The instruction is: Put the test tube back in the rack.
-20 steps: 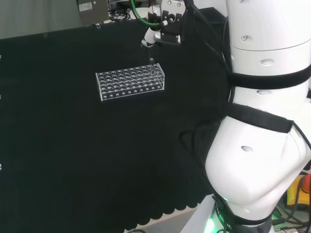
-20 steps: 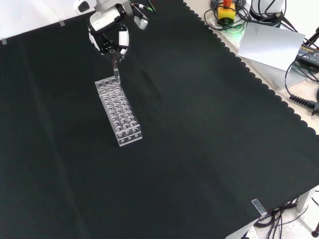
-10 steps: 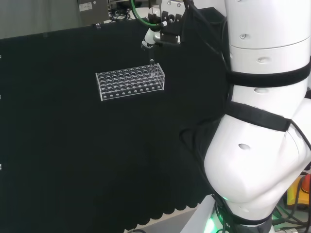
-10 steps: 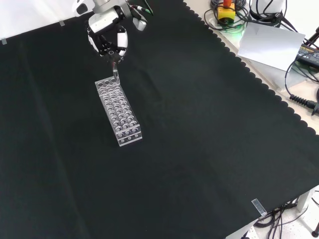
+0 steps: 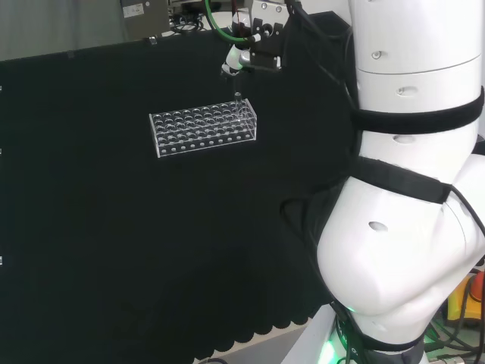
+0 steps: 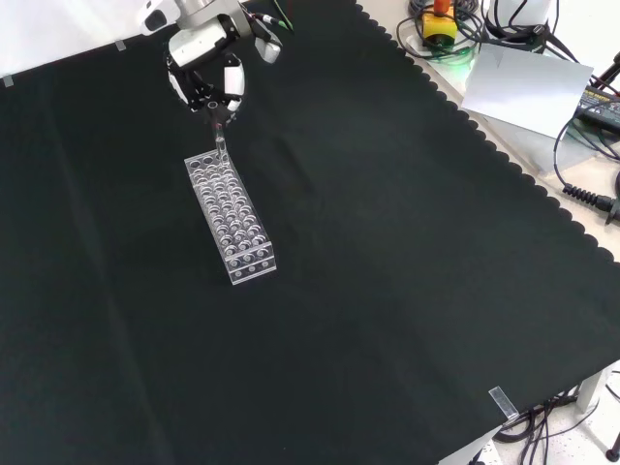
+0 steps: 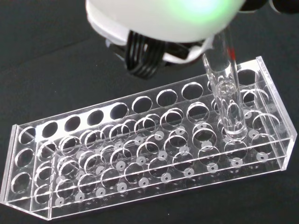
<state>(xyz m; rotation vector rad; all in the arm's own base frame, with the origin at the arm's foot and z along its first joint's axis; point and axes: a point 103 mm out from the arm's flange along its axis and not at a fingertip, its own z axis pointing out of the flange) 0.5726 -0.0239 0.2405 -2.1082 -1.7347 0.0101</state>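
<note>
A clear acrylic rack with several rows of holes lies on the black cloth. A clear test tube with a red mark stands slightly tilted, its lower end inside a hole near one end of the rack. That end is the rack's right in the head view, where the tube pokes up, and its far end in the front view, where the tube shows too. The hand hangs just above, fingers curled and pinching the tube's top. The other holes look empty.
Black cloth spreads wide around the rack on every side. In the front view, cables, a grey pad and a red-and-yellow stop button lie beyond the cloth's scalloped edge. The arm's white links stand at the head view's right.
The hand has drifted a little to the left in the front view, and the tube's top has followed it. The rack has stayed put.
</note>
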